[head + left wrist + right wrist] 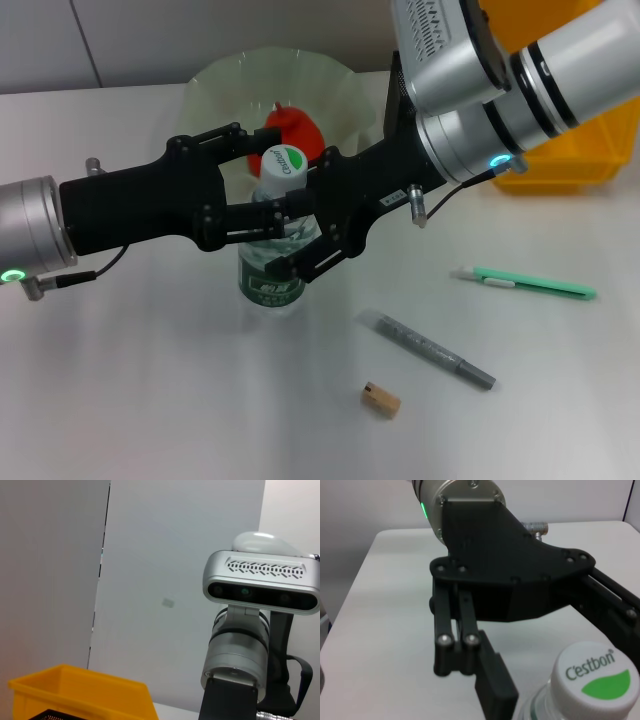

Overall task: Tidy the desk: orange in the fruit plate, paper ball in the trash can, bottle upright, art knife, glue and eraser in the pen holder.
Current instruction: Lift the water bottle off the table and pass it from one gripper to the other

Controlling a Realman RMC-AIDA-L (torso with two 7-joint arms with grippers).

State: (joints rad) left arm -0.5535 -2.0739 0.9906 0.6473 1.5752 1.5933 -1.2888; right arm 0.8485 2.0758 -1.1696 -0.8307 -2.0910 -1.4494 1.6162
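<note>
Bottle [272, 262] stands upright mid-worktop [150, 380], just in front of the plate [215, 85]; clear plastic, green label, white cap with green mark facing up. Left hand [268, 185] reaches in from the left edge, fingers spread either side of the bottle's neck and cap. Right hand [300, 232] comes from the far right corner, fingers [283, 207] around the bottle body; cannot tell if they press it. Orange [296, 130] sits in the pale green ruffled plate near the far edge. Yellow bin [570, 160] at the far right edge. Knife [525, 283], green and white, lies toward the right edge. Grey glue [425, 348] lies nearer the front, tan eraser [380, 399] just in front of it.
</note>
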